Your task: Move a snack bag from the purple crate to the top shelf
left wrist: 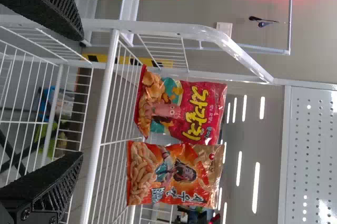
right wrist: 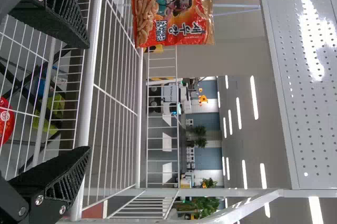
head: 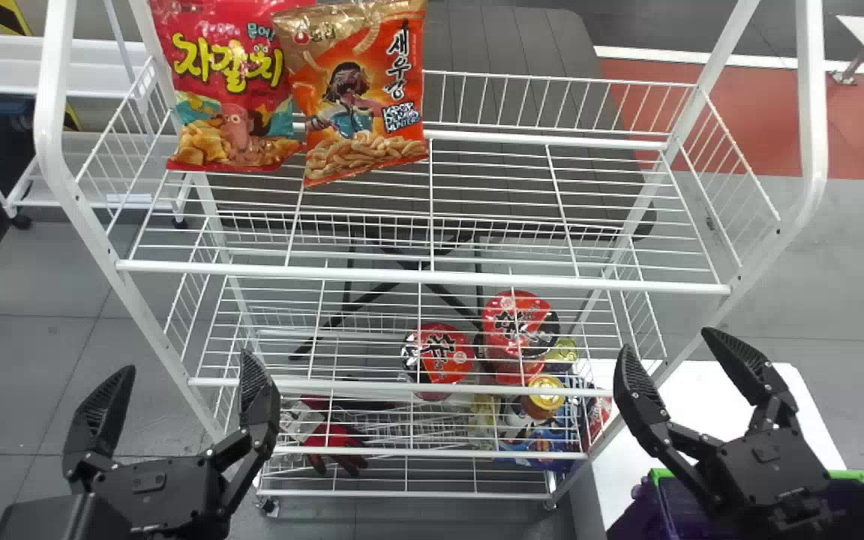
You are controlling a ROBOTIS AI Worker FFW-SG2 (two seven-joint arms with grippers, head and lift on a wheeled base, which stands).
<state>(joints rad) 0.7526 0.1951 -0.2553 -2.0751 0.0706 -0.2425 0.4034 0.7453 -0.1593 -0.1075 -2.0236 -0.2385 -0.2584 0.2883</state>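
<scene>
Here's the head view: two crinkly, shiny snack bags, a red bag (head: 233, 82) and an orange bag (head: 364, 90) with a gold top, stand side by side toward the left end of the top shelf (head: 432, 277), all white tube and thin wire. The left gripper (head: 187, 361) is spread wide with nothing in it, and so is the right gripper (head: 668, 339), near the smooth purple crate (head: 640, 517) with its green rim. Both bags are beyond the grippers, well apart from them. Over to the left wrist view, and those flat black ribbed fingers stand far apart, nothing between them; the pair of pillow-shaped bags sits upright past the fingertips, touching neither. Now the right wrist view: the right gripper (right wrist: 88, 98) is wide too, empty, with the orange bag's glossy wrapper beyond it, off to the robot's left, and the red bag alongside.
</scene>
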